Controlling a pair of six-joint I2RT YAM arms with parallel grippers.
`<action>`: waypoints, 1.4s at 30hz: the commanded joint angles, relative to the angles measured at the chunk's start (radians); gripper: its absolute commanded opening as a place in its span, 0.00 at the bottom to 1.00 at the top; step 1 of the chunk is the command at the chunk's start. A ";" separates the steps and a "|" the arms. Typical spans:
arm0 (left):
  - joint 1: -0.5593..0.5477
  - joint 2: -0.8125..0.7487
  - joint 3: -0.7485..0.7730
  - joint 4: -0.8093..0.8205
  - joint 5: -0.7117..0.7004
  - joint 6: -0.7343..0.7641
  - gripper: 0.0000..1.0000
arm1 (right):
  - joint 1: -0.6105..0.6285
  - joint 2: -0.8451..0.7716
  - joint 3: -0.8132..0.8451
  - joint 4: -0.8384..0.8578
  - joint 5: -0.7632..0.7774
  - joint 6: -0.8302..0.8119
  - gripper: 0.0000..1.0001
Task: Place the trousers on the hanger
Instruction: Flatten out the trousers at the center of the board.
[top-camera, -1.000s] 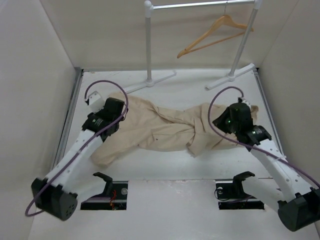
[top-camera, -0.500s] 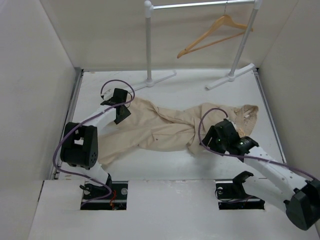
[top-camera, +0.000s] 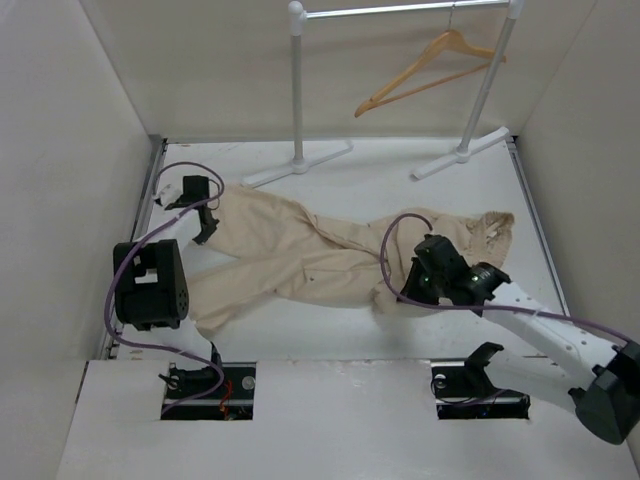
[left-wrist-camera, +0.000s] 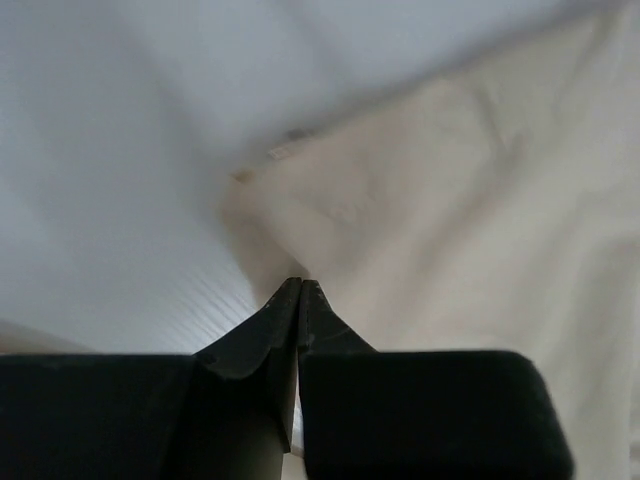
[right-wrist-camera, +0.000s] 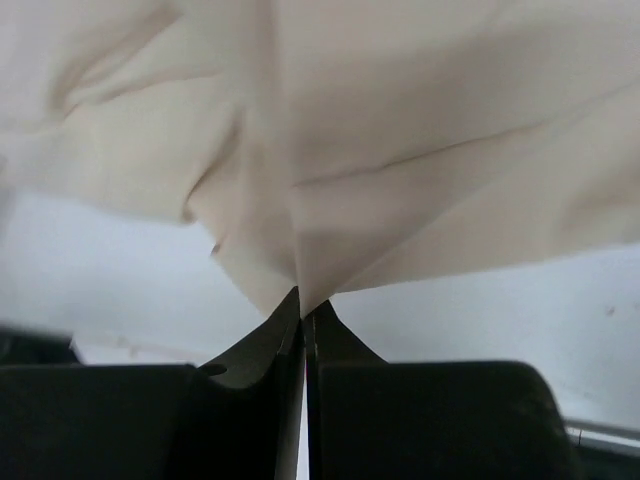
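The beige trousers lie crumpled across the middle of the white table, legs toward the left and waistband toward the right. My left gripper is shut at the far-left edge of a leg; in the left wrist view its tips hover over the cloth's edge. My right gripper is shut on a fold at the trousers' near edge, and the cloth funnels into its tips. The tan wooden hanger hangs tilted from the rack rail at the back right, far from both grippers.
The white garment rack stands at the back, with a left post and a right post on splayed feet. White walls close in the left, right and rear. Two black arm mounts sit at the near edge.
The left arm swung left and folded back, and its gripper closed at the leg's edge. The right gripper slid left and nearer, already shut. The trousers shifted slightly left.
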 joint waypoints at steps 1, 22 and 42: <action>0.070 -0.132 0.057 0.002 -0.039 -0.033 0.00 | 0.063 -0.090 0.085 -0.221 -0.137 -0.064 0.09; -0.205 0.225 0.537 -0.073 -0.042 0.148 0.52 | -0.095 -0.230 0.139 -0.219 -0.175 -0.126 0.76; -0.236 0.546 0.765 -0.107 -0.039 0.229 0.37 | -0.164 -0.210 0.113 -0.091 -0.202 -0.065 0.78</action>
